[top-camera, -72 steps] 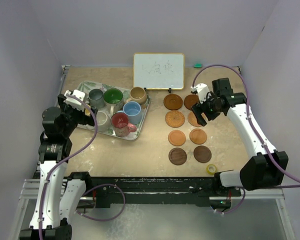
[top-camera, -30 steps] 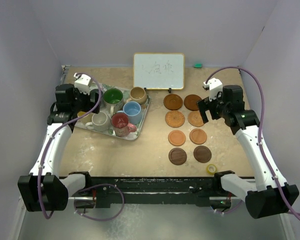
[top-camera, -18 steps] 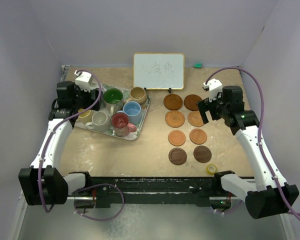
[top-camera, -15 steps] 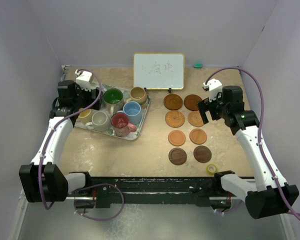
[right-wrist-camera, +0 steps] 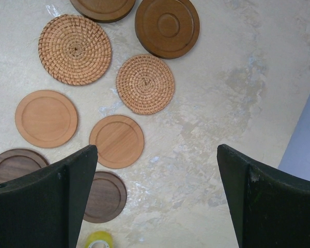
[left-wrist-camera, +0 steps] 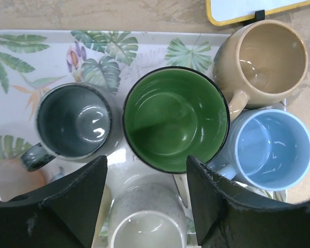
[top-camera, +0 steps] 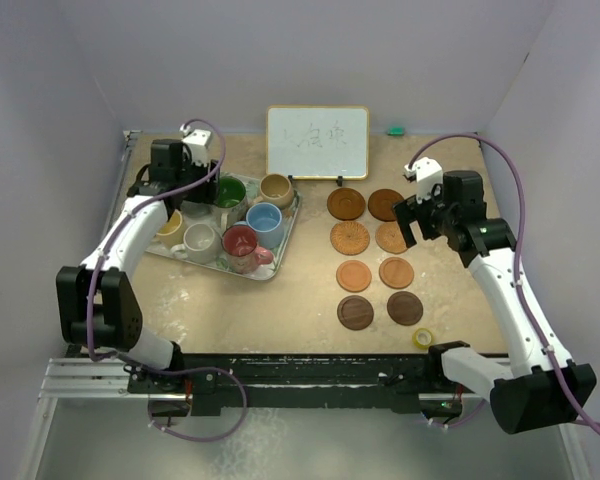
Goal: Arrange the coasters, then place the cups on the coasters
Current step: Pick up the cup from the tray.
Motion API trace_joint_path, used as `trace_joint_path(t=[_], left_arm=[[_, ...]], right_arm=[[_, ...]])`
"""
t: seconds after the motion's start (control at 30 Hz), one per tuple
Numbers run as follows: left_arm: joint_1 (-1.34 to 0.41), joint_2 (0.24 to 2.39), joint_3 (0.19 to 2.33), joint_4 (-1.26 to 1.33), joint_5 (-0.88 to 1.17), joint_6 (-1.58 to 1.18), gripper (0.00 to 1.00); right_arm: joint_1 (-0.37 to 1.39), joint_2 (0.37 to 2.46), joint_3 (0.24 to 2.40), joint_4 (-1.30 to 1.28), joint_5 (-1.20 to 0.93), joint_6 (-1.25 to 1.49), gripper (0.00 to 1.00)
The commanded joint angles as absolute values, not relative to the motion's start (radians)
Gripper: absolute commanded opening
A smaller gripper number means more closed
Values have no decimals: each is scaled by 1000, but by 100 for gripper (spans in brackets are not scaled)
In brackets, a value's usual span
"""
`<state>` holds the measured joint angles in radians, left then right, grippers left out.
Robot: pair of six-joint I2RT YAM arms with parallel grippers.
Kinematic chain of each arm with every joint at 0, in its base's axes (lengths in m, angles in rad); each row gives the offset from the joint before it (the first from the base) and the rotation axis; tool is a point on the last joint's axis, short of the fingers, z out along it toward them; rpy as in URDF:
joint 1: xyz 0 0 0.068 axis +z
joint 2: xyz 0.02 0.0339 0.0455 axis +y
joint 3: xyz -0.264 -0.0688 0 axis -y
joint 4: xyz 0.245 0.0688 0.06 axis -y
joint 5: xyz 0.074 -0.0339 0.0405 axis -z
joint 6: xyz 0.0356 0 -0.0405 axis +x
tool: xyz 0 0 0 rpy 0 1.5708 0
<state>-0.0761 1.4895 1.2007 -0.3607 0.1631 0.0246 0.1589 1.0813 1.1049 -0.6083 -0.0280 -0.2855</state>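
- Crowding on the tray is the main hazard. The left gripper hangs empty, jaws apart, over the green cup, with the grey cup and white cup packed close beside it (a closing finger could catch a neighbour's rim or handle).
- Coasters lie in two columns right of the tray, all bare.
- The right gripper hovers spread wide and empty above them. A careless descent could knock one askew.
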Motion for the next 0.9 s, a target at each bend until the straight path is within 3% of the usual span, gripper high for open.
trace_joint_path(t=[0.0, 0.7, 0.87], left_arm=[[-106, 1548, 1280, -386, 107, -8, 59], [-118, 1749, 1408, -488, 101, -102, 39], [-124, 1796, 1447, -516, 89, -120, 38]], right_arm=[[160, 1088, 1115, -583, -41, -296, 100], [160, 1083, 1111, -596, -94, -307, 100], [160, 1091, 1114, -603, -106, -306, 100]])
